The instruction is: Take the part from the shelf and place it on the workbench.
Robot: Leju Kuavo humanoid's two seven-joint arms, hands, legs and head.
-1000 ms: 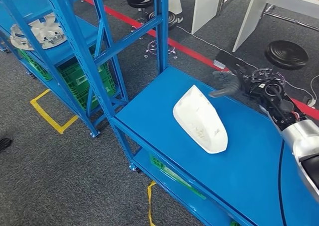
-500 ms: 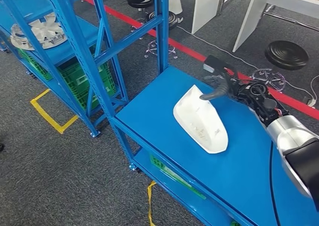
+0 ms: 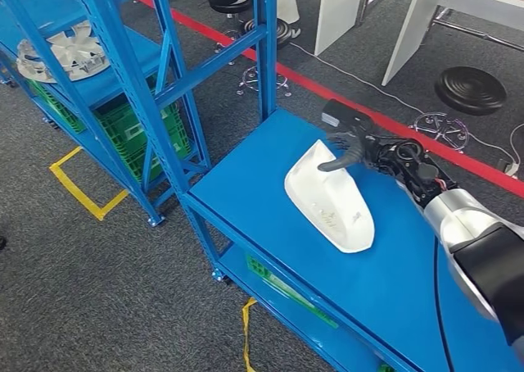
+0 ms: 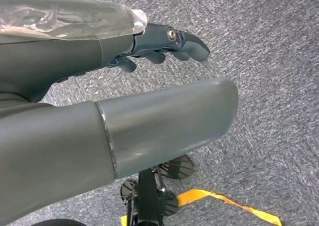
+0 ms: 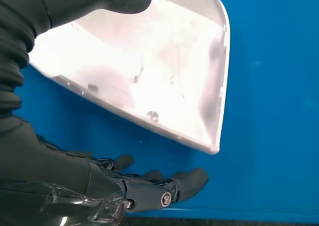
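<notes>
A white moulded shell part point(image 3: 331, 198) lies on the blue shelf top point(image 3: 247, 188). My right hand point(image 3: 352, 142) reaches in from the right at the part's far end. Its thumb lies over the top of the part and its fingers are spread along the far side. In the right wrist view the part point(image 5: 150, 76) sits between the thumb point(image 5: 94, 2) and the dark fingers point(image 5: 165, 186), which hover by the blue surface without closing on it. My left hand point(image 4: 112, 86) hangs over the grey carpet with fingers extended, holding nothing.
A tall blue rack stands to the left, with a white fan-like part point(image 3: 61, 54) on one shelf and green crates point(image 3: 139, 130) below. Behind the shelf run a red floor line point(image 3: 296, 75), a black stool point(image 3: 469, 89) and white table legs. Yellow tape point(image 3: 80, 193) marks the carpet.
My right hand has moved left along the shelf top to the part's far end; its thumb now lies over the part. The part has not moved.
</notes>
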